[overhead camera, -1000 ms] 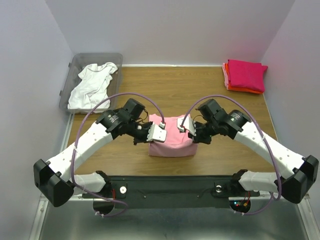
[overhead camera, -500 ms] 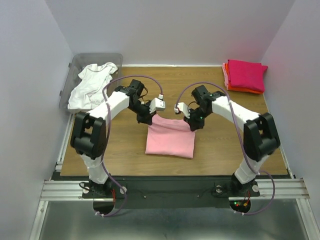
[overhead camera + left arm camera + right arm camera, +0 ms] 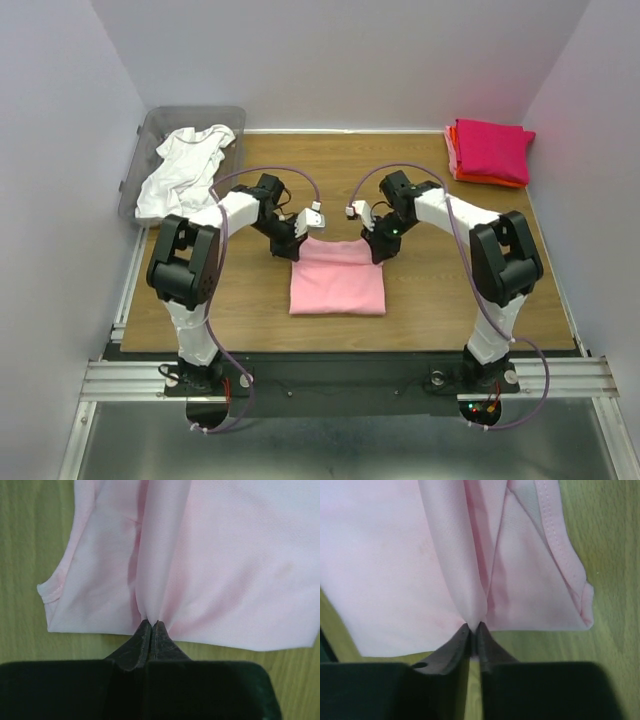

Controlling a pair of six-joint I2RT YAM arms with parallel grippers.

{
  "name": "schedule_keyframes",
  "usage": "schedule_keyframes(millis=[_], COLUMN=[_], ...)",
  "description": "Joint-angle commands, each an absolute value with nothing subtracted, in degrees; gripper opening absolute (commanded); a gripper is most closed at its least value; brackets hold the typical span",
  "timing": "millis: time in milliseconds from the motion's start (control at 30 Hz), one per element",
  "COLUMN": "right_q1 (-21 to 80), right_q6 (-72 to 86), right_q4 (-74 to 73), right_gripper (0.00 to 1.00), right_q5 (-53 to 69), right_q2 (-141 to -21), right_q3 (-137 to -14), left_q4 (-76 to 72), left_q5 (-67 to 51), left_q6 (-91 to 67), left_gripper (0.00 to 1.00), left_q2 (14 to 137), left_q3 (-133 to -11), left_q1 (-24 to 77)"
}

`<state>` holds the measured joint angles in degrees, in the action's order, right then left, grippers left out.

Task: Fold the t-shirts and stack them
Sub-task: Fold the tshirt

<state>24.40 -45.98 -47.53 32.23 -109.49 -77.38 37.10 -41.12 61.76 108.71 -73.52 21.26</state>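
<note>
A light pink t-shirt (image 3: 338, 280) lies folded as a rectangle on the middle of the wooden table. At its far left corner my left gripper (image 3: 297, 243) is shut on a pinch of pink cloth (image 3: 150, 595). My right gripper (image 3: 379, 247) is shut on the far right corner of the same pink t-shirt (image 3: 470, 580). A white t-shirt (image 3: 184, 170) lies crumpled in the bin at the back left. Folded magenta, orange and salmon t-shirts (image 3: 490, 150) are stacked at the back right corner.
The clear grey plastic bin (image 3: 140, 150) stands on the table's left back corner. Grey walls close in the table on three sides. A metal rail (image 3: 330, 378) with the arm bases runs along the near edge.
Both arms have come down and slightly toward the back, carrying the pink t-shirt's edge with them. The cloth has gone from raised to lying flat, folded.
</note>
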Motion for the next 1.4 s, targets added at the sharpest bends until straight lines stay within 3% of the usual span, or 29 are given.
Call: schedule_keyframes(millis=[0,67,100,300,567,1133,1267,1367], right_q1=[24.87,24.61,24.44,20.66,20.65,22.06,23.29,24.78], right_q6=[-39.65,-36.76,-36.04,-30.33,-16.46,-7.21,-6.94,-7.03], right_q4=[-47.81,-47.99,-47.90,-47.73,-42.11,-32.78,-32.17,-31.29], right_gripper=[0.21,0.46,0.49,0.45,0.27,0.25,0.24,0.23], right_q5=[38.14,37.80,37.27,44.45,55.45,58.97,59.94,59.77], right_q2=[-101.08,-99.24,-98.79,-103.77,-118.73,-125.24,-127.35,-128.49], right_q3=[-76.03,-76.46,-76.81,-86.36,-96.94,-94.57,-94.31,-93.34], left_q4=[39.37,38.24,37.62,31.91,19.96,12.39,12.92,13.53], left_q5=[-45.00,-44.56,-44.04,-45.00,-41.32,-37.18,-37.53,-37.71], left_q6=[63.28,61.70,61.26,57.93,51.77,48.08,48.60,48.87], left_gripper=[0.15,0.32,0.35,0.51,0.52,0.51,0.41,0.27], left_q2=[98.89,95.30,94.23,87.98,90.09,100.28,101.60,101.60], left_q3=[-69.53,-67.34,-66.72,-64.86,-64.51,-65.48,-66.44,-66.45], left_q1=[21.18,21.18,21.09,21.79,28.12,35.59,35.95,36.21])
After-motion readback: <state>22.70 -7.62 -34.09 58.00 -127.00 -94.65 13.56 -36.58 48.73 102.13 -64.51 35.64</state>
